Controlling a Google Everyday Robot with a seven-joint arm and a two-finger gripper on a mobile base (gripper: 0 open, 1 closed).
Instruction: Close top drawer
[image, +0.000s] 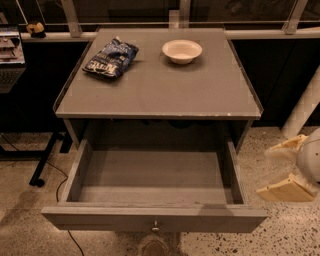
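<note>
The top drawer (155, 220) of the grey cabinet is pulled far out and its shallow box is empty. Its long front panel faces me at the bottom of the camera view, with a small round metal knob (155, 227) at its centre. My gripper (285, 167) is at the right edge, beside the drawer's right front corner and apart from it. Its two cream fingers (286, 190) are spread apart, with nothing between them.
A blue chip bag (111, 57) and a white bowl (182, 51) lie on the cabinet top (160, 90). A dark stand with a foot (42, 165) and a cable sit on the floor at the left. A white post (305, 107) stands at the right.
</note>
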